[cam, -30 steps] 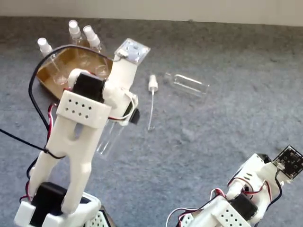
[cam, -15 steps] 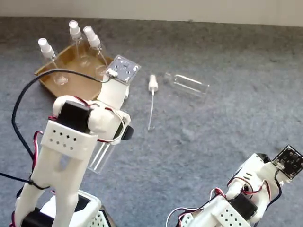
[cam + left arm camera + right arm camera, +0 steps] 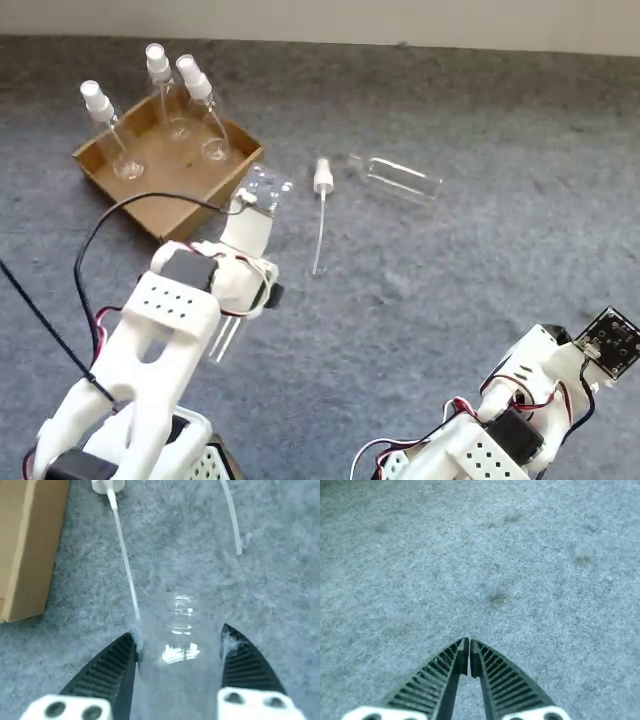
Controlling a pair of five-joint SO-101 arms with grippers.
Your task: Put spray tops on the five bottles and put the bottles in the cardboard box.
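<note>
At the lower left of the table (image 3: pixel 480 260), we see the left gripper (image 3: pixel 179 636) wrapped around an uncapped clear bottle (image 3: pixel 181 622). Its two black ribbed jaws stand well apart, one on each side of the glass, pressing in on the body so the bottle is gripped between them. The bottle's open neck points away from the wrist, low over the grey carpet-like surface.

Just beyond the neck lies a loose spray top (image 3: pixel 107 485), its long thin tube running back toward the bottle and ending beside the gripper's jaw. A second thin tube (image 3: pixel 231 517) lies nearby; its head is cut off at the frame edge, so we cannot tell whether it is another spray top.

The cardboard box (image 3: pixel 165 170) sits at the far left and holds three bottles (image 3: pixel 165 95), upright, each with a spray top on. One more bare bottle (image 3: pixel 400 178) lies on its side, well apart from the box.

We judge the task a little past halfway, with the fourth bottle in hand and waiting for its top. The next move calls for setting the bottle down and letting go of it.

The right gripper (image 3: pixel 469 650) hangs over bare carpet at the lower right, jaws pressed together, holding nothing.
</note>
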